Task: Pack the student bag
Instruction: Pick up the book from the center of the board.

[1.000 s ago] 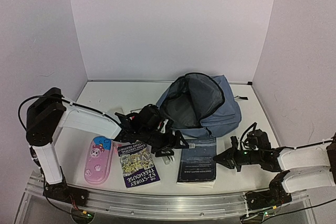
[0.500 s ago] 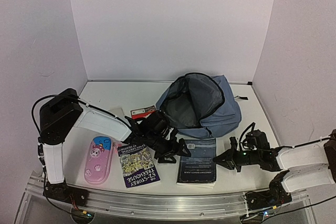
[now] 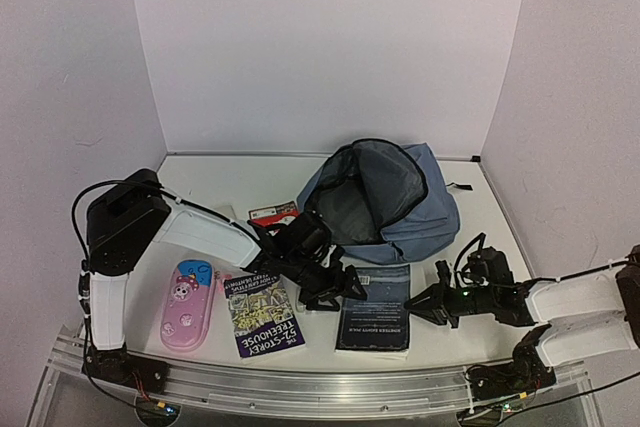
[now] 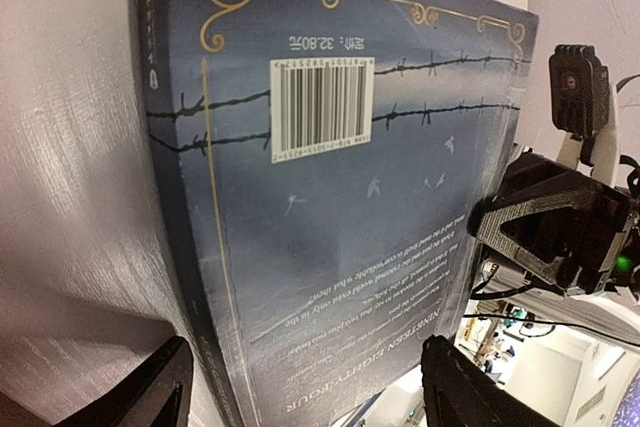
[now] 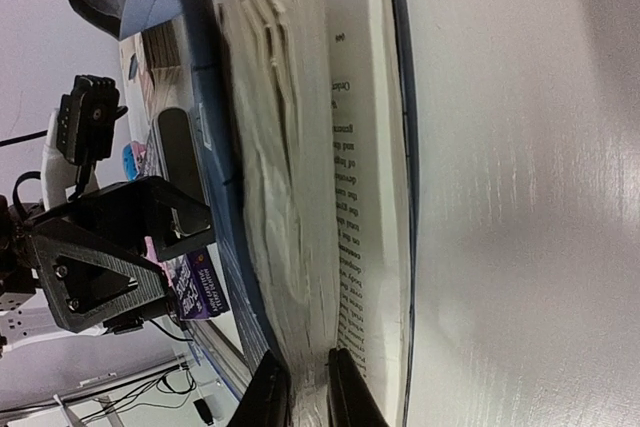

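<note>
The left gripper (image 3: 338, 288) is open, its fingers (image 4: 150, 392) spread either side of the dark book's (image 3: 377, 315) spine edge, clamping nothing. From the left lie one pink pencil case (image 3: 186, 305), one Treehouse paperback (image 3: 262, 315), one small red-and-black item (image 3: 272, 213), that one dark book, then one student bag (image 3: 425, 209) at the book's 12 o'clock, mouth gaping. At the book's 3 o'clock edge the right gripper (image 3: 424, 300) has pages between nearly closed fingers; whether it truly clamps I cannot tell. I judge the step to be lifting the dark book; next it needs a firm hold from both sides, then a carry to 12 o'clock into the bag
</note>
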You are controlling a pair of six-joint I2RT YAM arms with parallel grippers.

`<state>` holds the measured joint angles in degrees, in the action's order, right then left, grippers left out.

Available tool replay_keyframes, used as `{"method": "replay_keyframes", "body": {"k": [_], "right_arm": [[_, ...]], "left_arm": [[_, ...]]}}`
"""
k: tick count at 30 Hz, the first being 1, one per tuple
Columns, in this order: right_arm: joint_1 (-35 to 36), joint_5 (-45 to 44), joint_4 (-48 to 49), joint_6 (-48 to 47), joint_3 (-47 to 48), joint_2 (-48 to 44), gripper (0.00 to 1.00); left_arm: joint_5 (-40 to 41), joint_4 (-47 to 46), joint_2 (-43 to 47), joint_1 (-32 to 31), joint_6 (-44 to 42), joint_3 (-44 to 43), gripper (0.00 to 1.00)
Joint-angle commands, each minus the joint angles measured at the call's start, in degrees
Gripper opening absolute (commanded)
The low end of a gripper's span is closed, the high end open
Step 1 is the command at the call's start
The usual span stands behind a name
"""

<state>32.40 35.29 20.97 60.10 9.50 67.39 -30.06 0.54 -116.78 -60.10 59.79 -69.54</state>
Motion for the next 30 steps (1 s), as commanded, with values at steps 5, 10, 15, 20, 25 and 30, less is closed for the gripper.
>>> {"method": "replay_keyframes", "body": {"k": [5,10,15,20,25,30], "right_arm": [[0.0,4.0,3.8,-3.0,3.5,3.5,0.31],[0.0,5.2,6.4,-2.8,3.8,5.9,0.33],[0.1,4.8,7.5,-3.6,4.5,8.8,0.35],[0.4,4.0,9.0,-4.3,4.6,12.5,0.37],[0.9,4.8,14.3,-2.8,4.1,16.2,0.39],[1.6,6.0,21.1,0.2,3.9,18.7,0.39]], "left_arm": [[-0.8,-0.2,-1.3,-0.3,-0.5,-1.4,0.70],[-0.9,-0.3,-1.2,-0.4,-0.3,-1.1,0.68],[-1.2,-0.3,-1.6,-0.4,-0.1,-1.4,0.62],[-1.9,-2.5,-1.9,-0.5,0.5,-1.5,0.56],[-2.1,-3.7,-1.9,-0.5,0.5,-1.6,0.55],[-2.4,-4.3,-2.5,-0.7,1.0,-1.9,0.54]]}}
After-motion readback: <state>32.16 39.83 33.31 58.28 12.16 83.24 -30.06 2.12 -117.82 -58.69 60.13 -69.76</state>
